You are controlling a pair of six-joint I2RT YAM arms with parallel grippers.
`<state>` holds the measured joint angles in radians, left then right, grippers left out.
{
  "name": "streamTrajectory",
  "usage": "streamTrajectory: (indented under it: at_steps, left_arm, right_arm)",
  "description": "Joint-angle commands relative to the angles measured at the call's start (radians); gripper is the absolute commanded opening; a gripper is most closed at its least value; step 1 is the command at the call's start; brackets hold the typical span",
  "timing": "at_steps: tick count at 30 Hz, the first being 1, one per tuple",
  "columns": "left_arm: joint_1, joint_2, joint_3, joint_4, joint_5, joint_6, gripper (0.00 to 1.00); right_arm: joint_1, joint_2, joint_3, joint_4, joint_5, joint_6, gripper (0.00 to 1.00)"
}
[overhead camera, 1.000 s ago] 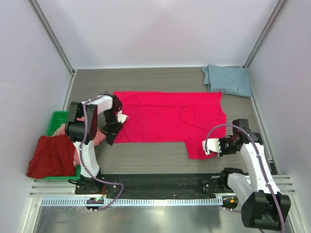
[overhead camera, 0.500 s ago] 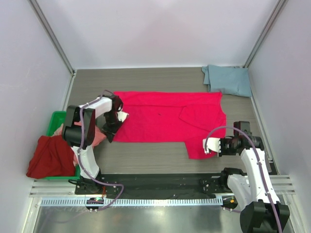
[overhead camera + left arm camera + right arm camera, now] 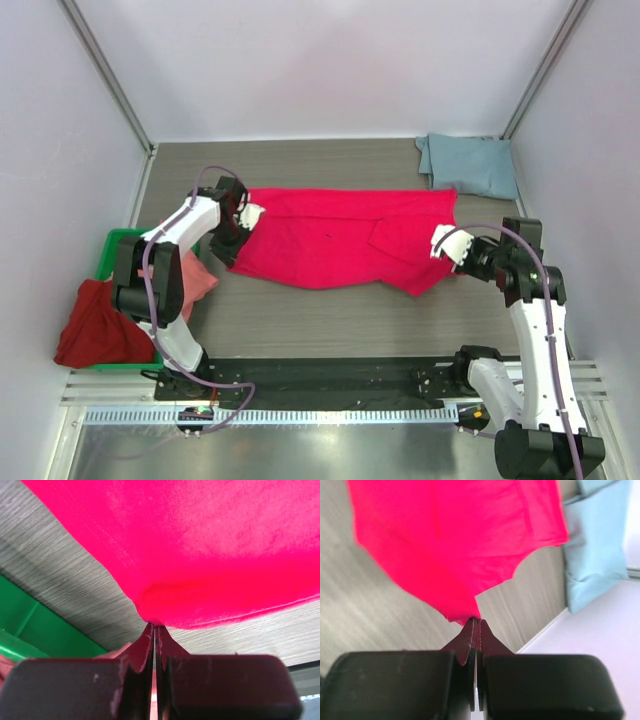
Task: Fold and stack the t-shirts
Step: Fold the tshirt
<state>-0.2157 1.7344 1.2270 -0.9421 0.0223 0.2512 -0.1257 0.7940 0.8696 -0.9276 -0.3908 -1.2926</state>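
The grey wood-grain counter [image 3: 330,320] carries a bright crimson-pink t-shirt [image 3: 330,240] spread wide across its middle, its long side running left to right. The near edge of the t-shirt hangs up off the counter at both ends. A dusty blue-grey t-shirt [image 3: 470,165] lies folded in the far right corner, close beside the crimson one. At the near left, a dark red t-shirt [image 3: 95,325] droops over the rim of a green bin [image 3: 115,245], with a salmon pink t-shirt [image 3: 195,280] bunched just beside it.

The left pincer [image 3: 154,629] is clenched on the crimson-pink t-shirt's near left corner, with the cloth pinched between its tips. The right pincer [image 3: 475,622] is likewise clamped on the near right corner, and the fabric fans away from its closed jaws.
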Motion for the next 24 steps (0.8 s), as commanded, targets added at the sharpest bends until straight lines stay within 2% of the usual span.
streamTrajectory:
  at_steps: [1, 5, 12, 24]
  left_arm:
    - [-0.004, -0.045, 0.058, -0.027, -0.001, 0.029, 0.00]
    - [-0.004, -0.053, 0.092, -0.049, 0.005, 0.048, 0.00]
    - [-0.004, 0.010, 0.239, -0.084, 0.008, 0.057, 0.00]
    - [0.013, 0.258, 0.474, -0.093, 0.013, 0.053, 0.00]
  right_arm:
    - [0.003, 0.025, 0.072, 0.102, -0.006, 0.145, 0.01]
    - [0.003, 0.047, 0.081, 0.177, 0.007, 0.216, 0.01]
    - [0.003, 0.184, 0.127, 0.309, 0.044, 0.331, 0.01]
    - [0.014, 0.490, 0.230, 0.573, 0.107, 0.443, 0.01]
